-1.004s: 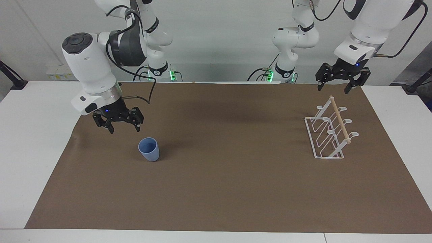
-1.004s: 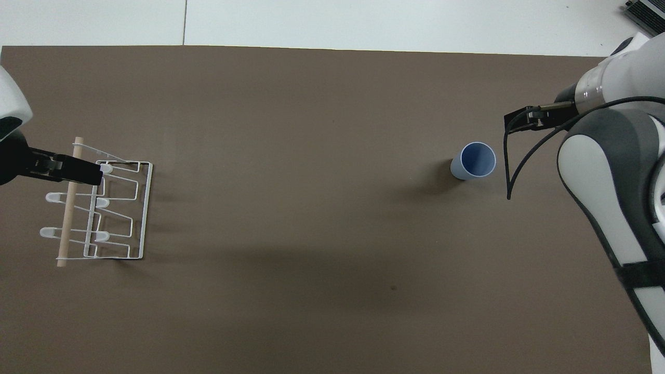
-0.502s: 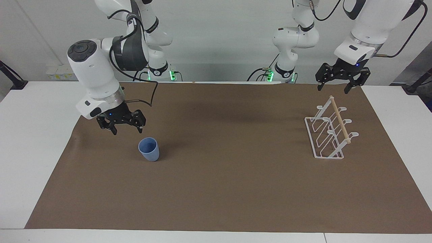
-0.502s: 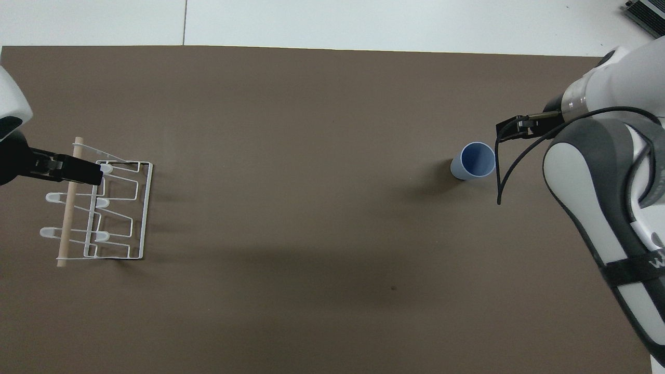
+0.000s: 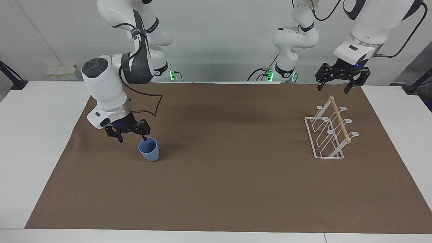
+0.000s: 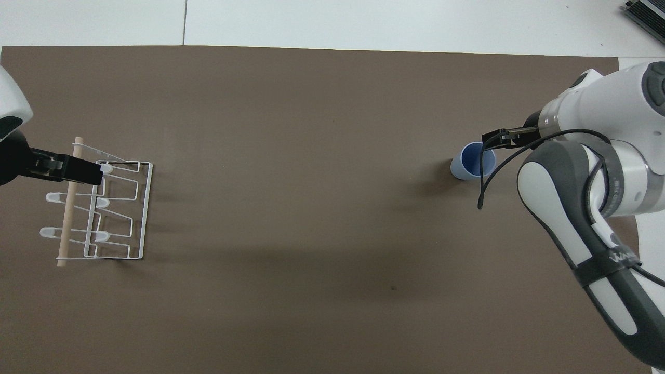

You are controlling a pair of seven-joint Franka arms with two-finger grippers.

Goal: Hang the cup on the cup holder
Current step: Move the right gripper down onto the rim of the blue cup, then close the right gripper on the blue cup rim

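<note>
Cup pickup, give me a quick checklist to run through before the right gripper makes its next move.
1. Cup upright, mouth up, on the mat: ok.
2. Right gripper open: ok.
3. Right gripper lined up on the cup: not ok; one fingertip is above the rim, the other is off toward the right arm's end of the table.
4. Fingertip touching the rim: cannot tell.
5. Cup holder standing with its prongs free: ok.
6. Left gripper open, waiting above the holder's end farther from the robots, clear of the cup: ok.
</note>
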